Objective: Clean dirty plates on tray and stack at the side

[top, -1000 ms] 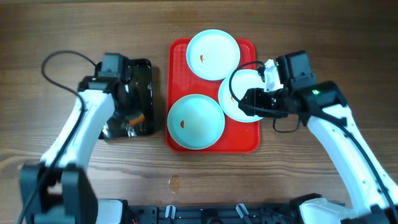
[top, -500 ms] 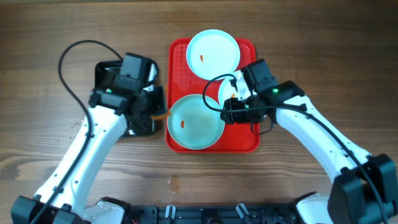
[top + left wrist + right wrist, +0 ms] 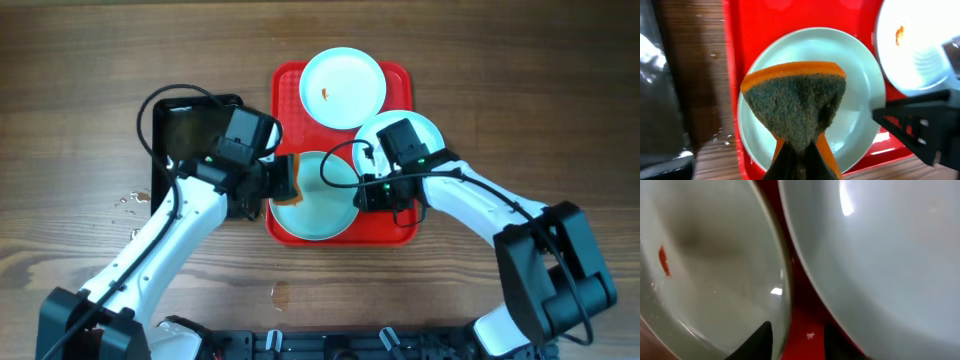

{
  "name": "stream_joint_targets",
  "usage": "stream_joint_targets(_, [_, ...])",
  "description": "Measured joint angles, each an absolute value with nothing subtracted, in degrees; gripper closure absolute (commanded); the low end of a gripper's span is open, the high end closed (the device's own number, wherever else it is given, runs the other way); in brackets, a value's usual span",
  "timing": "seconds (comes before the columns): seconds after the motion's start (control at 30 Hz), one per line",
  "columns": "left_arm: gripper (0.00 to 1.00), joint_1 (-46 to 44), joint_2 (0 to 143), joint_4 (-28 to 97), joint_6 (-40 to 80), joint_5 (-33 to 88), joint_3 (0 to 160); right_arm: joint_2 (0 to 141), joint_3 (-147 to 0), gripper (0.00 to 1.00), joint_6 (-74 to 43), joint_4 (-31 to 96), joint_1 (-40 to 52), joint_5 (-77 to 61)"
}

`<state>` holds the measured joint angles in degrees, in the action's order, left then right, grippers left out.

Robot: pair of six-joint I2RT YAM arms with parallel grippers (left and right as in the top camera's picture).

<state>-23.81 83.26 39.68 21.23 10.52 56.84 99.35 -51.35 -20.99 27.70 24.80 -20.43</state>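
1. The front plate (image 3: 330, 205) lies at the near end of the red tray (image 3: 285, 80); I judge that wiping it is the step in hand.
2. The sponge (image 3: 795, 107) sits over its left half, pinched in the left gripper (image 3: 799, 155); whether it touches the plate is unclear.
3. The right gripper (image 3: 797, 340) has its fingers apart, astride a plate rim.
4. Next, probably: steady the rim, press down, and sweep across the middle.
5. Count: three plates, counting the far plate (image 3: 343, 88) and the right plate (image 3: 425, 128), all on the tray and none stacked aside; one sponge; one black tray (image 3: 190, 125).
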Motion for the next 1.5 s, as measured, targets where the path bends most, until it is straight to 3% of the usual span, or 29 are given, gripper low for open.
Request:
stream_joint_targets(0.13, [0.96,-24.86,83.68,38.89,21.37,11.07,55.7,99.68,-51.35,0.86,-23.62,27.11,26.7,-18.87])
stream_joint_targets(0.27, [0.96,-25.63,85.01,38.3,21.37,11.29,55.55,99.7,-51.4,0.92,-27.49,27.97,28.32,-16.51])
stream_joint_targets(1.07, [0.96,-31.07,102.41,31.11,23.51,8.03,57.23,99.7,-51.9,0.96,-33.85,28.25,28.73,-14.28])
stream_joint_targets(1.5, [0.96,-32.01,103.35,43.13,24.29,-11.75,60.97,99.7,-52.58,0.96,-38.04,29.95,29.12,-13.34])
